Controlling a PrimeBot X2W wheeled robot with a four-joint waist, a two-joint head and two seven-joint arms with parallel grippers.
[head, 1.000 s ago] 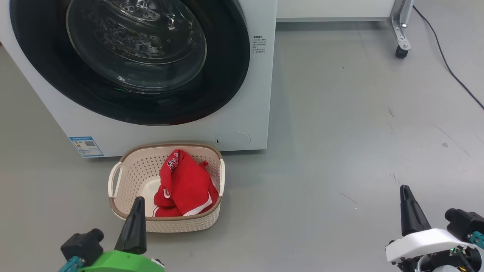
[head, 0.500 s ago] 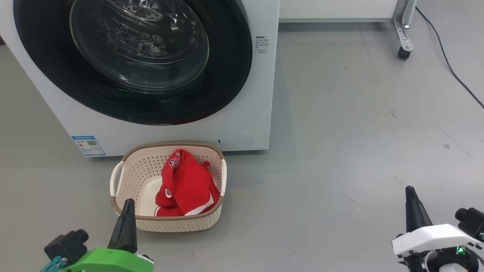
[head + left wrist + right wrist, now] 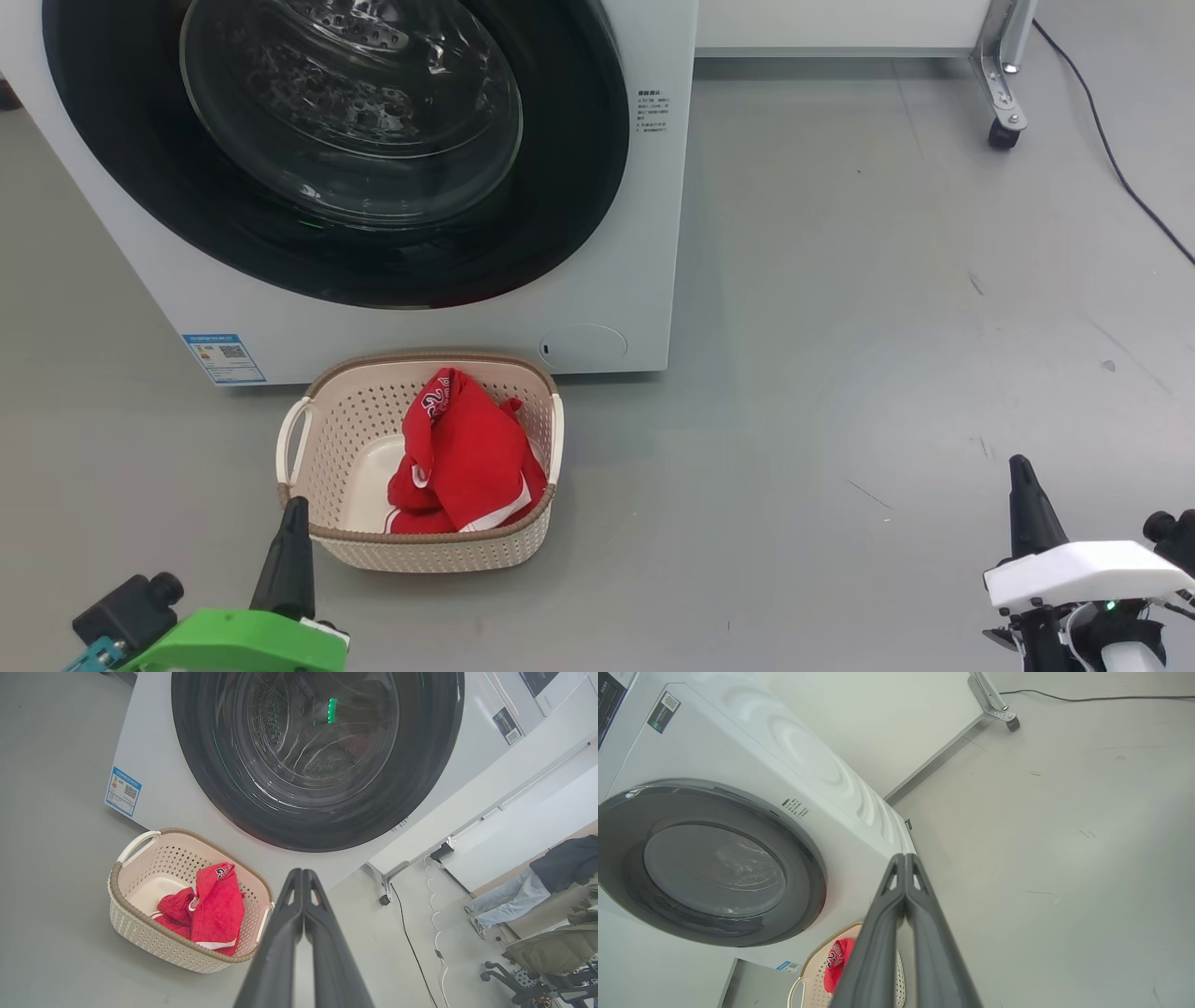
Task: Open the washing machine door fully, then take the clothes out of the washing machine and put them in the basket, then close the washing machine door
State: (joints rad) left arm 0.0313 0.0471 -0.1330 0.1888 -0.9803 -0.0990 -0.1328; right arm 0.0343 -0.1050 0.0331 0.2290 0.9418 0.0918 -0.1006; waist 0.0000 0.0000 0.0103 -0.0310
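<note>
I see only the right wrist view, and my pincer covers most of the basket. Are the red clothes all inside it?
Observer: Yes. In the head view the clothes lie heaped in the right half of the basket, with nothing over its rim.
Operator: And on the other side, is something held?
Observer: No. The left pincer is shut and empty.
Operator: Is anybody close?
Observer: The left wrist view shows a person in the background, well apart from the washer.
</note>
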